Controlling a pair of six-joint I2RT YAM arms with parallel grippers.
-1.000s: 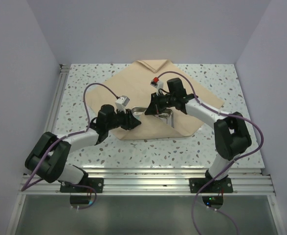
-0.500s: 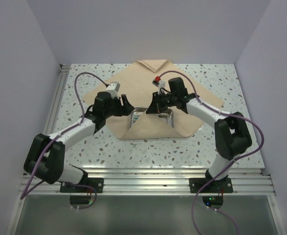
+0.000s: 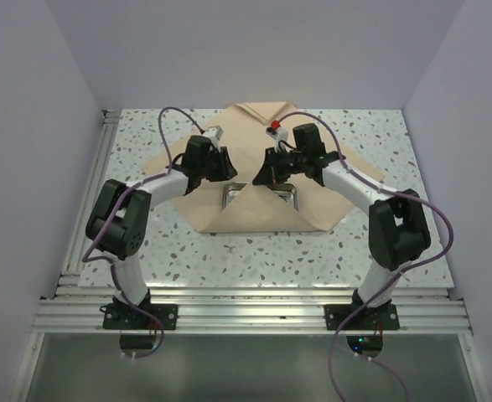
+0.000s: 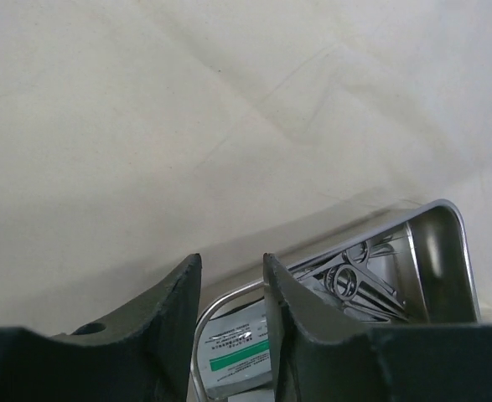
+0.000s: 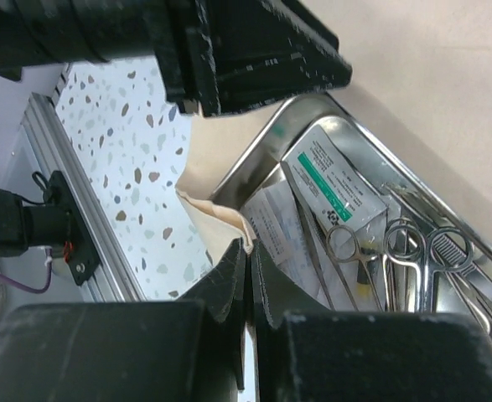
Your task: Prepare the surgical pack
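The tan cloth sheet, spread on the table under the steel tray, is being pinched at a corner by the closed right end effector. The left end effector is being held slightly open, empty. If the thin pinch is being loosened, the flap could be dropped short of the tray.

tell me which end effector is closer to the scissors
Right. The right end effector pinches the cloth over the tray holding the scissors; the left end effector sits off the tray's corner.
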